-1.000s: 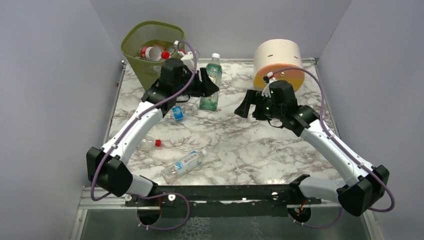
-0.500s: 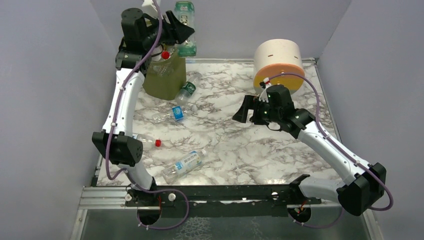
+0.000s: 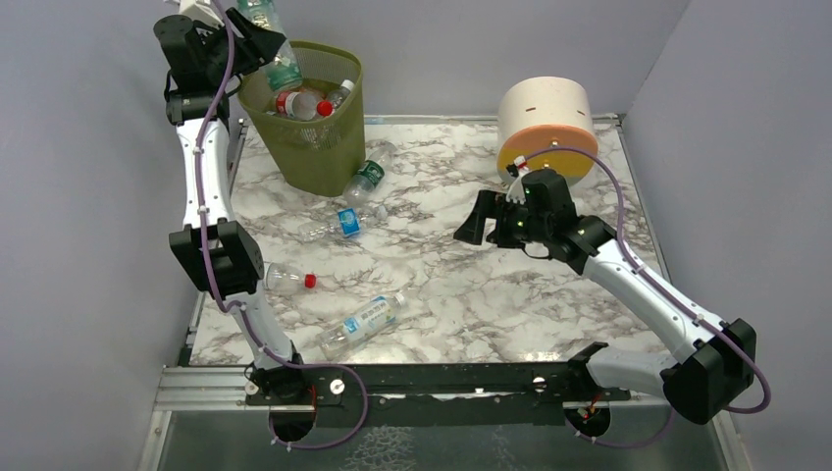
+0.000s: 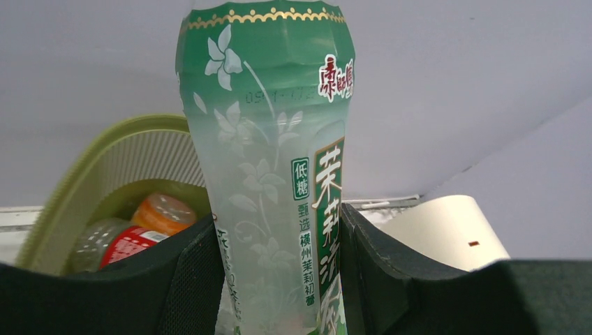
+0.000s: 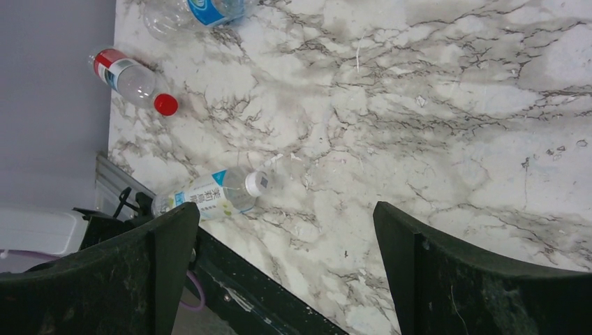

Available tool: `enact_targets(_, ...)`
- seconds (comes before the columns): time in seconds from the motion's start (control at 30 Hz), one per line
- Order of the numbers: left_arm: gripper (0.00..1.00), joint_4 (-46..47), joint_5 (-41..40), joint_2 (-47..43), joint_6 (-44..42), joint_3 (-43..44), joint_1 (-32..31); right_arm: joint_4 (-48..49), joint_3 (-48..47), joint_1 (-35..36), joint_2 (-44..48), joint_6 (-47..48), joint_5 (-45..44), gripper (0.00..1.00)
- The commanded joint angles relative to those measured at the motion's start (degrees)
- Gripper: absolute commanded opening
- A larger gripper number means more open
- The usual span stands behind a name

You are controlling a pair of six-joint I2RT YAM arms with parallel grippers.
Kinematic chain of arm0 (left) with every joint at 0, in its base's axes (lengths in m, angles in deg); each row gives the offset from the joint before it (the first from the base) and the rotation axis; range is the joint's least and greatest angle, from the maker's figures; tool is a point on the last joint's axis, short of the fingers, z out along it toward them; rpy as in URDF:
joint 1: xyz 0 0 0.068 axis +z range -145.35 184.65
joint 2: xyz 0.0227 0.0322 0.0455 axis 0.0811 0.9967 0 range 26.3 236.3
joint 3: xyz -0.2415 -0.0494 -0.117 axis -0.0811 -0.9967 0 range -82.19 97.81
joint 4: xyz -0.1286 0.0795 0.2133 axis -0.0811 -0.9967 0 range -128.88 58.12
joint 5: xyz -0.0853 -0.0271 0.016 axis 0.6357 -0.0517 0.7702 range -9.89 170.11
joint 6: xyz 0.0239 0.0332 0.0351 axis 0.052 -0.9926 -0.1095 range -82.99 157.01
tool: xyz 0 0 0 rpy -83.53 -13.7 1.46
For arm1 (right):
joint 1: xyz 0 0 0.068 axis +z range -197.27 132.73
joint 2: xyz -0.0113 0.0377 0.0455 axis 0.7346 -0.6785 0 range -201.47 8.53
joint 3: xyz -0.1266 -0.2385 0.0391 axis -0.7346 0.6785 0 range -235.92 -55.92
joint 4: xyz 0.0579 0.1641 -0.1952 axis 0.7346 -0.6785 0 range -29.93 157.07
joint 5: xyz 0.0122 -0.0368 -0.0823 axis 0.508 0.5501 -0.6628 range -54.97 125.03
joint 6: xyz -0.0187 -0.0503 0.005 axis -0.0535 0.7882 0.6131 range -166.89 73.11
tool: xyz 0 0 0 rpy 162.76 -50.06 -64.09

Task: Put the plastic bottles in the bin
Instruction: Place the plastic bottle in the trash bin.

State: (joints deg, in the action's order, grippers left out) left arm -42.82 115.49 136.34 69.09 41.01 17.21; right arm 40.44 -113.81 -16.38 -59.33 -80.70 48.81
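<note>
Left gripper (image 3: pixel 257 37) clamped on green-label bottle (image 4: pixel 269 139), upper left of the top view.
Bottle overlaps the bin (image 3: pixel 319 157) at its left rim; right gripper (image 5: pixel 283 220) fingers wide apart, mid-frame.

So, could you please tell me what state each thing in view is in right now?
Left jaws: shut on the held bottle, up at the bin rim.
Right jaws: open, empty, above the table.
Bin: standing, bottles inside.
Dark-green-label bottle: lying beside the bin.
Blue-label bottle: lying on the table.
Red-cap bottle: lying, capped.
Pale-label bottle: lying near the front edge.
</note>
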Motion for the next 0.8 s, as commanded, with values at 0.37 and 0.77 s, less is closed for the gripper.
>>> enact_targets(0.37, 0.55, 1.7, -4.1, 5.6, -11.5, 2.8, 2.8, 2.9, 2.3, -0.3, 0.5, -2.0, 4.9, 0.98)
enact_targets(0.77, 0.58, -1.0, -9.3, 6.7, -21.1, 0.9, 2.8, 3.8, 3.0, -0.3, -0.1, -3.1, 6.6, 0.98)
